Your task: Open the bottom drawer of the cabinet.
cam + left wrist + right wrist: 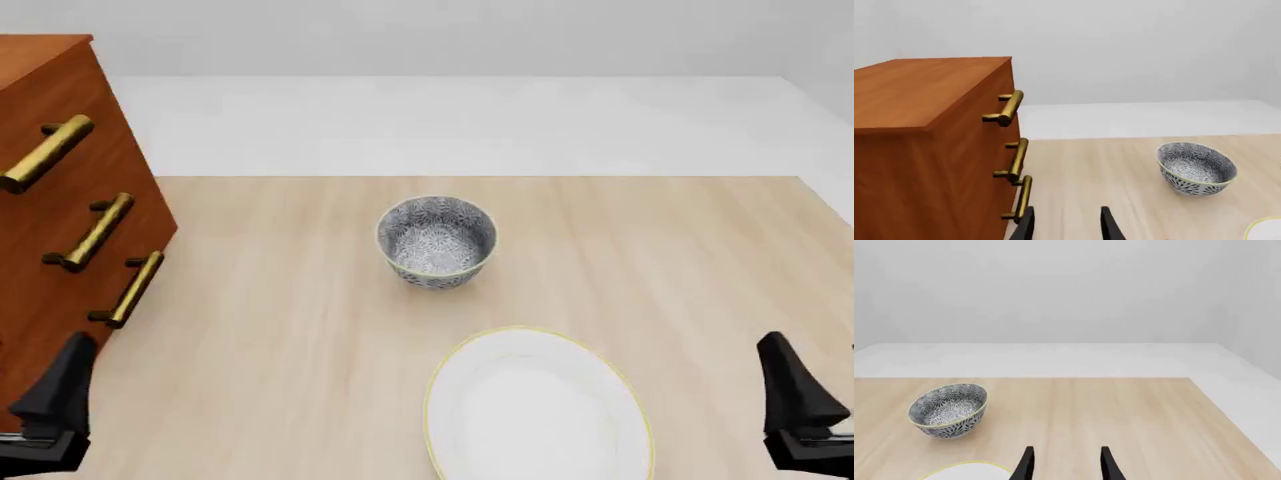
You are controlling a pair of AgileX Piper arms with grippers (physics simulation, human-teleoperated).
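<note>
Cabinet cut off at front view's nine o'clock edge, bottom drawer shut, top seen by front view and left wrist, left gripper and right gripper fingers apart, empty, bowl centre, plate at six o'clock

Two dark fingers of the right gripper reach into the scene from the near edge, parted with bare light-wood counter visible in the gap between them and nothing held. A bowl with a dense blue-and-white pattern and a pale yellowish rim sits upright on the counter, well apart from the fingers, and just beside the nearer finger the curved, yellow-edged rim of a white plate pokes into view. Beyond the counter's far edge lies a flat white floor running back to a plain pale wall.
</note>
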